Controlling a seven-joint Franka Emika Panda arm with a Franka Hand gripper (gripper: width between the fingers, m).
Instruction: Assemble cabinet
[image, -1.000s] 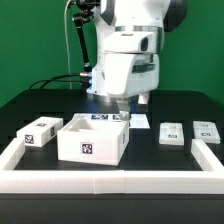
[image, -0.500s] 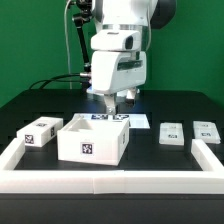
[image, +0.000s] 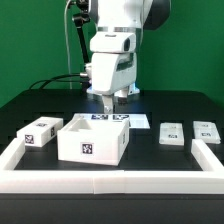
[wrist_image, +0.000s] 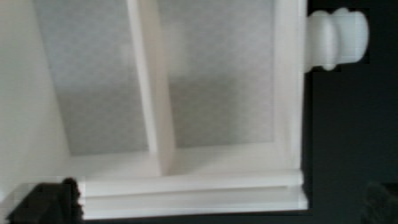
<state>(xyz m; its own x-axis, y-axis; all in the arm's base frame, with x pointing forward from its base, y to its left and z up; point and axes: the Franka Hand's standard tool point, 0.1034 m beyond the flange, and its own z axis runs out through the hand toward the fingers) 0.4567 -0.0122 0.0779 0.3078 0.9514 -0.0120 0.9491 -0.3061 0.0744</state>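
Centrally, white plastic hollow cabinet box (image: 92, 140) being shown open-topped, square black-and-white tag (image: 86, 149) being displayed on its front, pattern too small to read, two-finger gripper (image: 110, 100) being held spread above.

On the desk (image: 50, 105), a small block (image: 40, 132) lies just beside the hollow box (image: 93, 142) on the exterior view's left. A panel (image: 173, 134) and a second panel (image: 208, 131) lie on the exterior view's right. The marker board (image: 128, 120) lies behind the box.
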